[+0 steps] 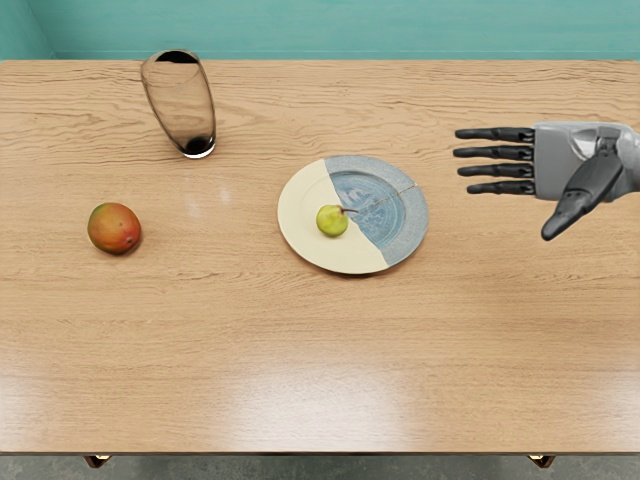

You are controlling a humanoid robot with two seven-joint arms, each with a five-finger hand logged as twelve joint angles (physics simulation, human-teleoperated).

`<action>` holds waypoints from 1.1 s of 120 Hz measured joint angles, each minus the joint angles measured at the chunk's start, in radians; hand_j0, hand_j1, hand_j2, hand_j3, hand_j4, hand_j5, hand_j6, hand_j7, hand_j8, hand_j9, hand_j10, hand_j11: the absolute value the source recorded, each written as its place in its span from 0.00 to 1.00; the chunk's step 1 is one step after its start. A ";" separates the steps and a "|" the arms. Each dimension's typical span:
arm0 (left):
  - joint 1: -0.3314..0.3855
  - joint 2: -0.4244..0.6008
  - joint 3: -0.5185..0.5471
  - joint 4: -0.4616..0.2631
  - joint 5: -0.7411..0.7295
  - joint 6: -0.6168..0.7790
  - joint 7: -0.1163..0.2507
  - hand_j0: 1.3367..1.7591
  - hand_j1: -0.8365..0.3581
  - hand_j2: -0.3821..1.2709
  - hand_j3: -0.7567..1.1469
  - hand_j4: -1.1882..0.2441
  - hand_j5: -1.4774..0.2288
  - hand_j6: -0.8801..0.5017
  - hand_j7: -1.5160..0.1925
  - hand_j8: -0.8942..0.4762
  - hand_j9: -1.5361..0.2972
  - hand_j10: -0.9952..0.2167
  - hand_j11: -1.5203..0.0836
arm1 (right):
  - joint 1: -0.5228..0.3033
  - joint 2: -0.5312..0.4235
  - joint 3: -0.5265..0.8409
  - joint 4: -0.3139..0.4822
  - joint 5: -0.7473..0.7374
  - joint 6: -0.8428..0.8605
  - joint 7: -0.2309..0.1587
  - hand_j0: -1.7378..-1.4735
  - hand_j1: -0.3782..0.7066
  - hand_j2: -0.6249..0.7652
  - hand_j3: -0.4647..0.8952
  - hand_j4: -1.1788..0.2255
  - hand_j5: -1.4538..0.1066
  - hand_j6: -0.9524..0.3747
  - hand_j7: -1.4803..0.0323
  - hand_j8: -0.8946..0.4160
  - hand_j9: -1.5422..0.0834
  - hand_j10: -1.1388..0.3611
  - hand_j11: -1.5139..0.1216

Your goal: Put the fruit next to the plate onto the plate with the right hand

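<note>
Smooth rnd pear (332, 221) on 2-tone plate (301, 228)

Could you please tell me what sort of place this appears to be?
Most likely a simulated dining or kitchen setting: a wooden table in front of a teal wall, with a plate holding a small green fruit and a tall glass vase farther back.

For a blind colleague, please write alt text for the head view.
A small green fruit lies on a two-tone plate on a wooden table; the open, empty right hand hovers to its right. A red-orange fruit and a glass vase stand farther left.
</note>
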 joint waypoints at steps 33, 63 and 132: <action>0.000 0.000 0.000 0.000 0.000 0.000 0.000 0.76 0.97 0.23 0.40 0.82 0.85 0.62 0.87 0.64 0.82 0.80 0.93 | -0.004 -0.008 0.000 -0.011 0.007 0.001 0.000 0.30 0.03 0.45 0.34 0.84 0.93 0.72 0.98 0.68 0.95 0.76 0.93; 0.000 0.000 0.000 0.000 0.000 0.000 0.000 0.76 0.97 0.23 0.40 0.82 0.85 0.62 0.87 0.64 0.82 0.80 0.93 | -0.004 -0.009 0.000 -0.011 0.008 0.001 0.000 0.30 0.03 0.45 0.34 0.84 0.93 0.72 0.98 0.68 0.95 0.76 0.93; 0.000 0.000 0.000 0.000 0.000 0.000 0.000 0.76 0.97 0.23 0.40 0.82 0.85 0.62 0.87 0.64 0.82 0.80 0.93 | -0.004 -0.009 0.000 -0.012 0.008 0.001 0.000 0.30 0.03 0.45 0.34 0.84 0.93 0.72 0.98 0.68 0.95 0.76 0.93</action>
